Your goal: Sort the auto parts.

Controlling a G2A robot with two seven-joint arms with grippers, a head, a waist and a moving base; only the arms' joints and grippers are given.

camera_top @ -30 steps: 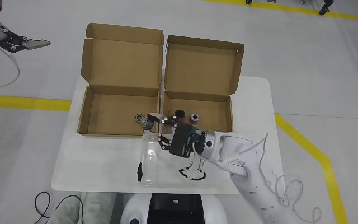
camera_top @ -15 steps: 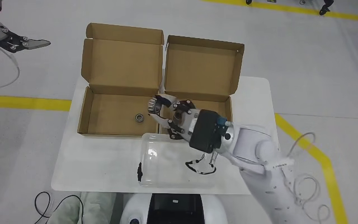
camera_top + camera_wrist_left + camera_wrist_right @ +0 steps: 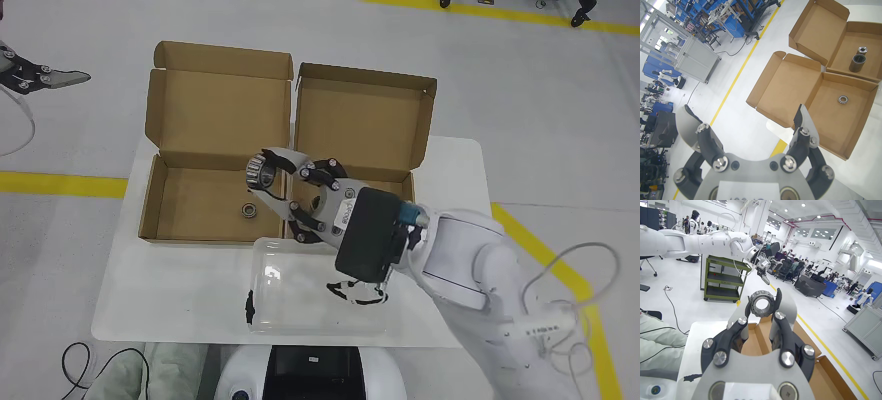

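Your right arm [image 3: 470,262] is stretched forward, the right pincer [image 3: 762,303] clamped on a bearing [image 3: 267,172] — one finger pressed to each side. Your left arm [image 3: 696,243] is held far out sideways, the left pincer [image 3: 743,111] spread wide apart.

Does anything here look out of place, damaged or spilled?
Nothing looks spilled or damaged. The small bearing lies flat in its box, and the right gripper holds a second bearing squarely. Only a ragged black scrap at the clear tray edge looks stray; I cannot tell what it is.
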